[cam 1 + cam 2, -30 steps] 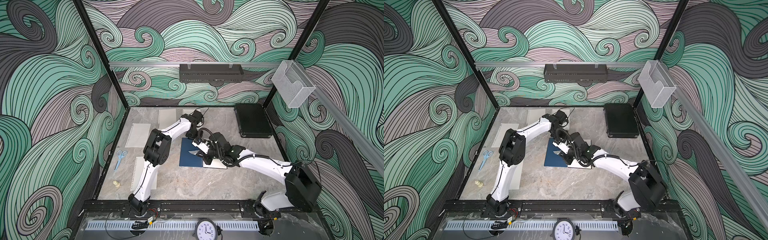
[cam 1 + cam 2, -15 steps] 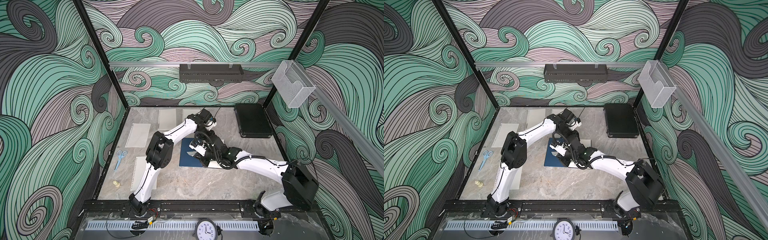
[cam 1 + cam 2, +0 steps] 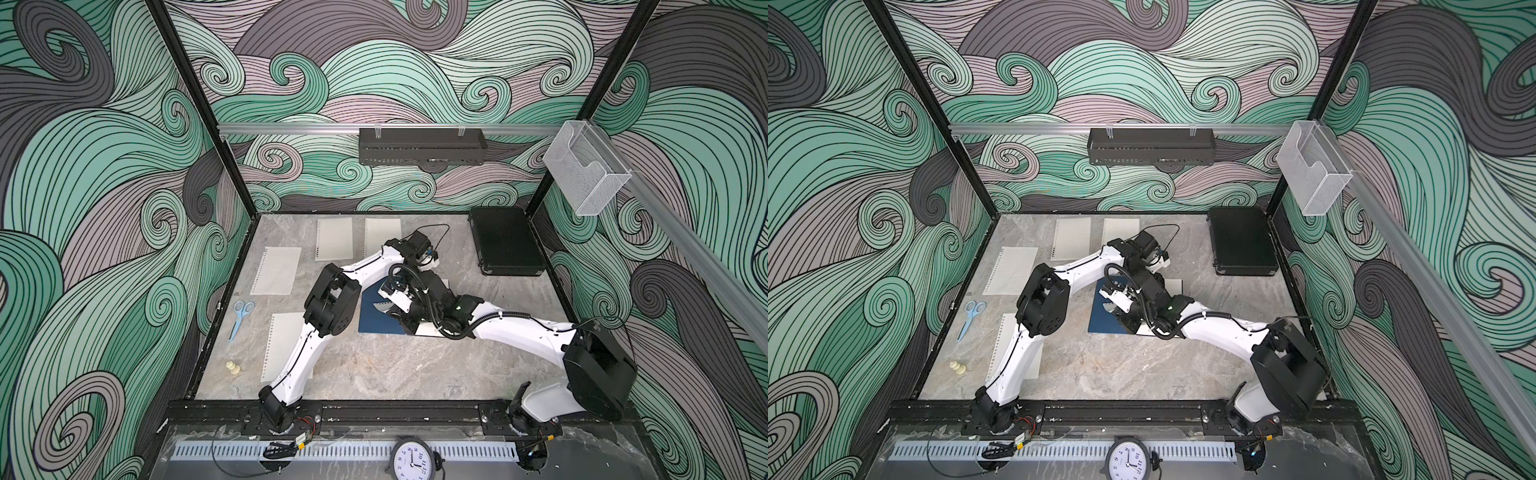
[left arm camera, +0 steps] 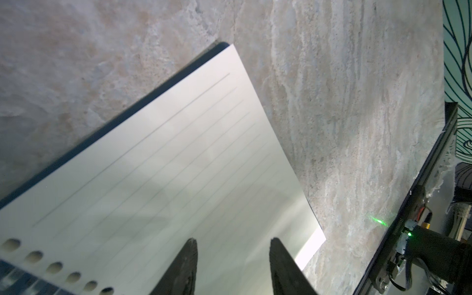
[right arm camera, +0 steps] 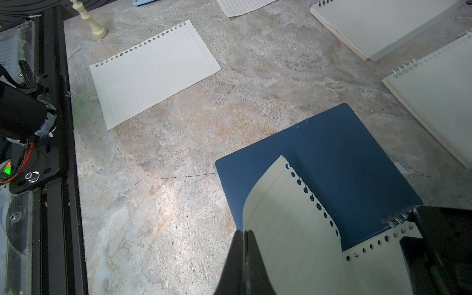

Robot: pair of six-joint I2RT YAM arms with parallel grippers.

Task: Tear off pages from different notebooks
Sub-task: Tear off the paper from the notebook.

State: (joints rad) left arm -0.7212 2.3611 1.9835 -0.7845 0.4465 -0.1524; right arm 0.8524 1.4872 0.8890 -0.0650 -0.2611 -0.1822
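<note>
The dark blue notebook (image 5: 344, 163) lies open at the table's middle (image 3: 374, 320). Its lined page (image 5: 286, 219) curls up off the cover. The punched holes along the curl hang free, and the page still sits on the wire spiral (image 5: 394, 221). My right gripper (image 5: 244, 231) is shut on that page's edge (image 3: 382, 306). My left gripper (image 4: 232, 242) stands open just over the notebook's flat lined page (image 4: 166, 166), near its spiral end (image 3: 422, 270). Loose pages (image 5: 153, 74) lie at the left (image 3: 277, 270). Two cream notebooks (image 3: 334, 239) sit at the back.
A black hard case (image 3: 505, 245) lies at the back right. Blue scissors (image 3: 240, 318) and one cream chess piece (image 3: 232, 368) rest along the left edge. Another cream sheet (image 3: 284, 332) lies partly under the left arm. The black rail (image 5: 53, 127) runs along the front.
My right gripper has hardly moved and still holds the blue notebook's page. The left arm has swung right to the notebook's far end.
</note>
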